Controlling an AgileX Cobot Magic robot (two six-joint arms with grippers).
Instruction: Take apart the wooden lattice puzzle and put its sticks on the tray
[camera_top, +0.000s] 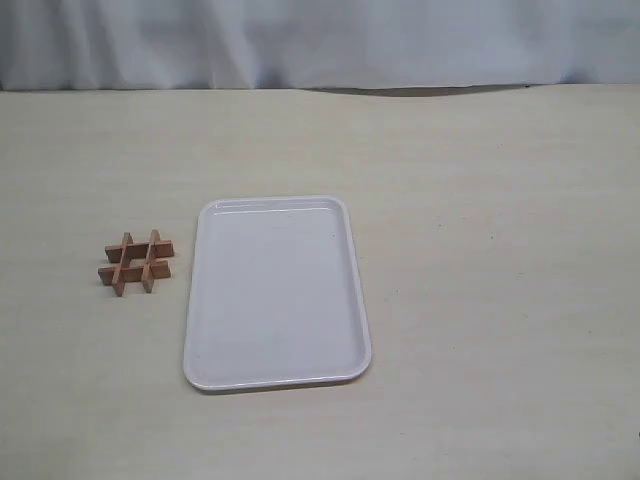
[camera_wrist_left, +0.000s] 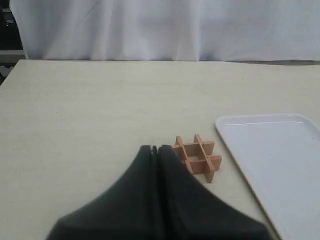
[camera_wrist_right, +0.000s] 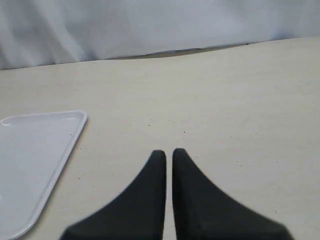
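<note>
While the pale table carries everything, the white tray lies flat on it with nothing in it. The left gripper has its dark fingers pressed together with nothing between them. In its wrist view the tray's corner sits ahead and off to one side. The right gripper shows only a thin slit between its fingers and grasps nothing, with a corner of the tray off to its side. The wooden lattice puzzle rests on the table just beside the tray's left long edge, not touching it. In the left wrist view it lies just past the left fingertips, on the tray's side. Its four sticks are interlocked, two crossing two.
</note>
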